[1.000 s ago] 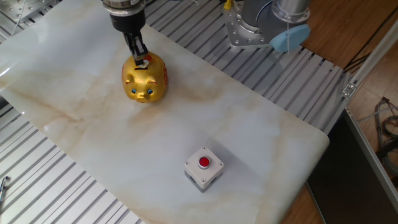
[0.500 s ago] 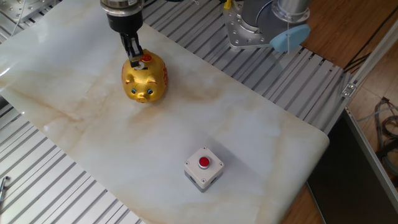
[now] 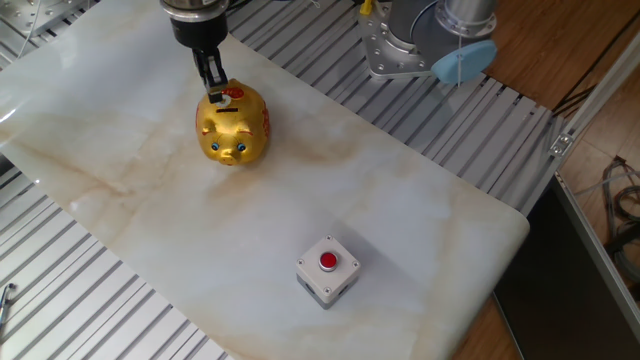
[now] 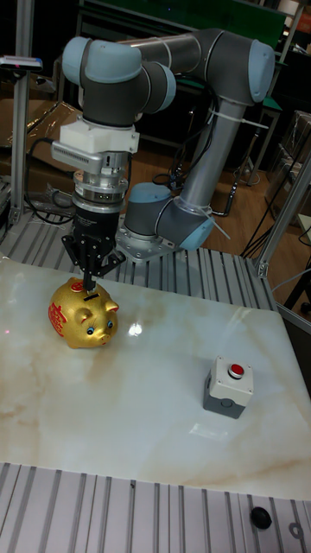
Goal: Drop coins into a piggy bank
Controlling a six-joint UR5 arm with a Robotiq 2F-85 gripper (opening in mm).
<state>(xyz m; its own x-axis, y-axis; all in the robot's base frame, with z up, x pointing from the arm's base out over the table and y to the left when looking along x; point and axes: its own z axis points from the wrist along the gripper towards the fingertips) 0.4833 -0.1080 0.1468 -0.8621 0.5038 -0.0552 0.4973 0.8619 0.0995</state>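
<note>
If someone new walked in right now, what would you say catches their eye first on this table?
The shiny gold pig-shaped bank at the far left of the pale marble tabletop, with the grey arm's gripper poised right over its top. Next, the grey square box with a red button, alone near the front right.

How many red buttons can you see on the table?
1. The red button sits on top of the grey box, on the marble table, far from the gold piggy bank. None seems hidden.
</note>
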